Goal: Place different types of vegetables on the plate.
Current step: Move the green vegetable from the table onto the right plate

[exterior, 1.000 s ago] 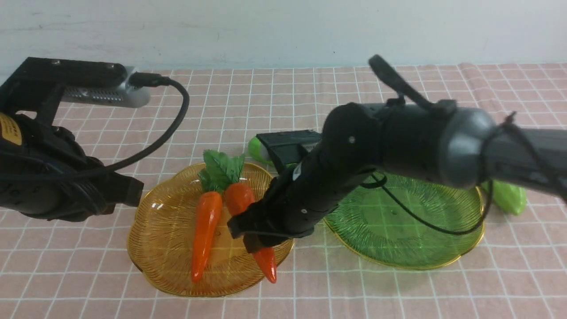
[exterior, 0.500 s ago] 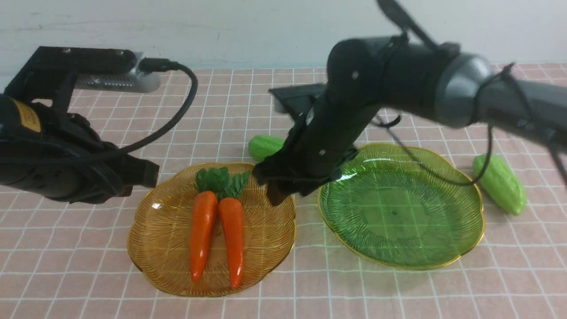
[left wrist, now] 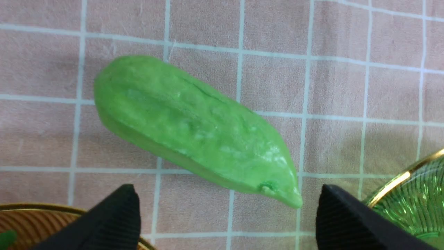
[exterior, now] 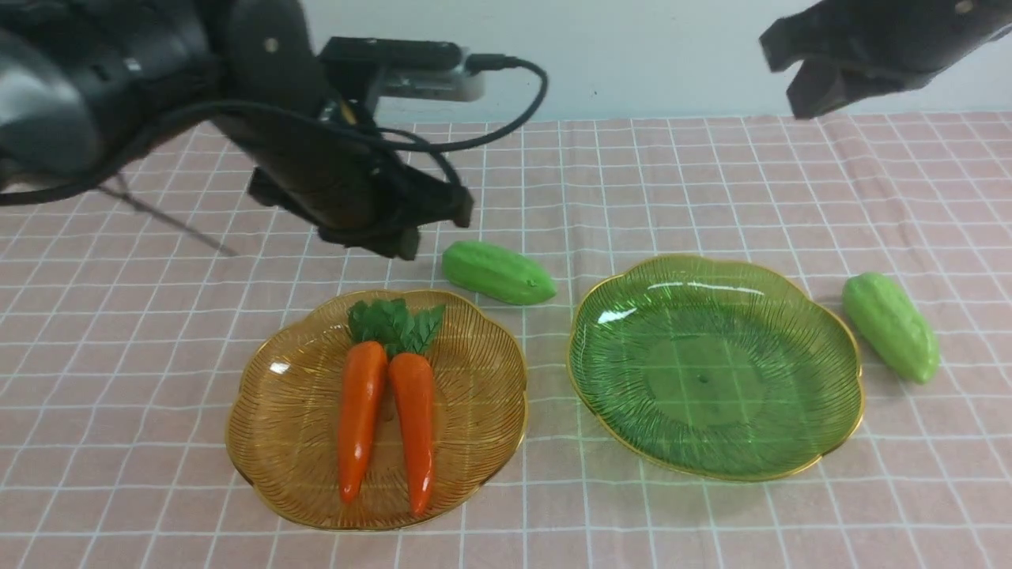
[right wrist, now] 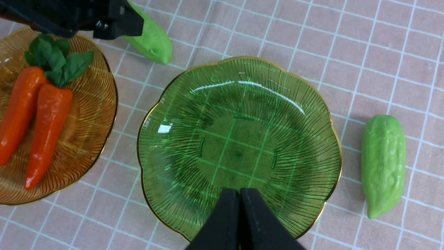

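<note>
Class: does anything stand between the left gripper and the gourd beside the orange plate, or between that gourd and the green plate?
Nothing visible. The left gripper hangs open over the gourd, not touching it; only tablecloth lies between the gourd and the green plate.

L wrist view: L pincer (left wrist: 226, 208) shows fingertips (left wrist: 114, 215) only, rest cut by frame edge; amber plate (left wrist: 31, 218) & green plate (left wrist: 412, 205) are corner slivers. R wrist view: R pincer (right wrist: 240, 194) fingers cut by edge; near gourd (right wrist: 154, 40) partly covered by L pincer; amber plate cut too. Front view: L pincer's fingers mostly hidden behind own wrist; R arm (exterior: 877, 39) dark, blurry, cut at top-right corner.
</note>
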